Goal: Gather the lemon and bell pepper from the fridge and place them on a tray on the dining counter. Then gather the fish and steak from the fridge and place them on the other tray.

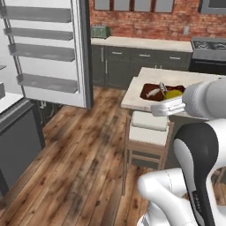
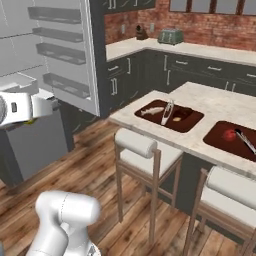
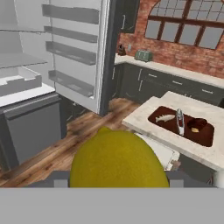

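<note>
Holding the lemon (image 3: 118, 159) in the gripper (image 1: 170, 100), fingers squeezing in on both sides of the fruit (tips hiding behind the yellow skin in the hand view). Hanging up in the air between the open fridge (image 1: 48, 48) and the counter (image 2: 215, 102), touching neither one.

Looking ahead at two dark red trays sitting side by side on the counter. Seeing the fish (image 2: 151, 110) and some tongs (image 2: 166, 112) lying in the near tray (image 2: 190, 119), plus a small dark lump, too tiny to name for sure. Seeing the pepper (image 2: 229, 134) and more tongs (image 2: 245, 142) in the far tray (image 2: 220, 145).

Probably doing the carrying step now, so aiming for the far tray, the one with the pepper, and not the fish one.

Doing it well most likely means:
- Gripping gently but firmly, since a round smooth lemon can be slipping out.
- Travelling high enough to be passing over the stools (image 2: 145, 150) and the counter edge.
- Moving slowly past the near tray, not bumping its tongs.
- Coming down over a bare spot just beside the pepper, away from the tongs there.
- Letting go only when very low, because of the lemon rolling if dropping from high up.
- Lifting straight up after letting go.
</note>
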